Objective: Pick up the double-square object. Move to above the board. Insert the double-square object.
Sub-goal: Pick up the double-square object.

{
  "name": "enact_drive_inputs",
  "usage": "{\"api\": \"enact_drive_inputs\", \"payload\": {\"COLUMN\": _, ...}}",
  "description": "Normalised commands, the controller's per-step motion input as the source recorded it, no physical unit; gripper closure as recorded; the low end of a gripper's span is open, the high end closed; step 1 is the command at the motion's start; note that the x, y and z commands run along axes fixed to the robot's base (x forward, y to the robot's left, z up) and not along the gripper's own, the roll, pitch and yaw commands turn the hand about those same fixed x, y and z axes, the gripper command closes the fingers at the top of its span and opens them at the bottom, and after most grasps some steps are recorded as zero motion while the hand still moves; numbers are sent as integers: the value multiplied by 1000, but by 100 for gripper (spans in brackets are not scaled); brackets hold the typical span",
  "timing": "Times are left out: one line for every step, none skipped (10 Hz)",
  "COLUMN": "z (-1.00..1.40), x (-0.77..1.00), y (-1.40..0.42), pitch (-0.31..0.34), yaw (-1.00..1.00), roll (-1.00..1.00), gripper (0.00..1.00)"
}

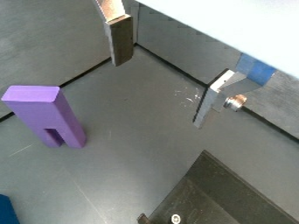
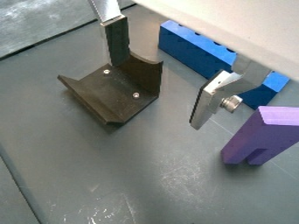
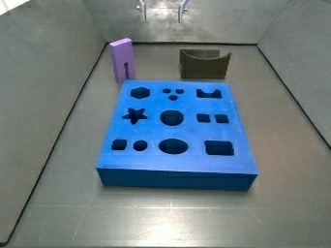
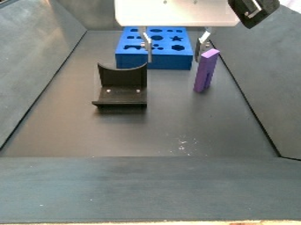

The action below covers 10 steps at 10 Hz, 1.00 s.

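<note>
The double-square object (image 1: pixel 47 114) is a light-purple block standing upright on the grey floor; it shows in both wrist views (image 2: pixel 263 136) and in both side views (image 3: pixel 122 60) (image 4: pixel 207 70). The board (image 3: pixel 175 121) is a thick blue slab with dark cut-outs in its top, also seen in the other side view (image 4: pixel 153 48) and in a wrist view (image 2: pixel 198 48). My gripper (image 1: pixel 167 74) (image 2: pixel 163 74) hangs open above the floor beside the block, with nothing between its fingers (image 1: pixel 121 39). In the side views the gripper (image 3: pixel 162 12) (image 4: pixel 177 44) sits at the board's far end, between block and fixture.
The dark fixture (image 2: pixel 117 92) (image 3: pixel 203 65) (image 4: pixel 120 88) stands on the floor near the board's end, across from the block. Grey walls enclose the floor on all sides.
</note>
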Motion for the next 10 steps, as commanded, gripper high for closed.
{"api": "enact_drive_inputs", "payload": {"z": -69, "x": -226, "y": 0, "pitch": 0, "yaw": -11, "roll": 0, "gripper": 0}}
{"api": "enact_drive_inputs", "payload": {"z": -240, "x": -423, "y": 0, "pitch": 0, "yaw": 80, "roll": 0, "gripper": 0}}
{"api": "enact_drive_inputs", "payload": {"z": -266, "x": -514, "y": 0, "pitch": -37, "yaw": 171, "roll": -20, "gripper": 0}}
{"api": "enact_drive_inputs", "payload": {"z": -260, "x": -617, "y": 0, "pitch": -57, "yaw": 183, "roll": -60, "gripper": 0}}
{"api": "enact_drive_inputs", "payload": {"z": -246, "x": -649, "y": 0, "pitch": -69, "yaw": 160, "roll": -83, "gripper": 0}}
{"api": "enact_drive_inputs", "payload": {"z": -229, "x": -637, "y": -31, "pitch": -100, "yaw": 140, "roll": -183, "gripper": 0}}
{"api": "enact_drive_inputs", "payload": {"z": -160, "x": -549, "y": -71, "pitch": -163, "yaw": 134, "roll": -314, "gripper": 0}}
{"api": "enact_drive_inputs", "payload": {"z": -160, "x": -509, "y": -109, "pitch": -203, "yaw": 183, "roll": -297, "gripper": 0}}
{"api": "enact_drive_inputs", "payload": {"z": -149, "x": -463, "y": -129, "pitch": -249, "yaw": 194, "roll": -311, "gripper": 0}}
{"api": "enact_drive_inputs", "payload": {"z": -151, "x": -440, "y": -177, "pitch": -289, "yaw": 211, "roll": -303, "gripper": 0}}
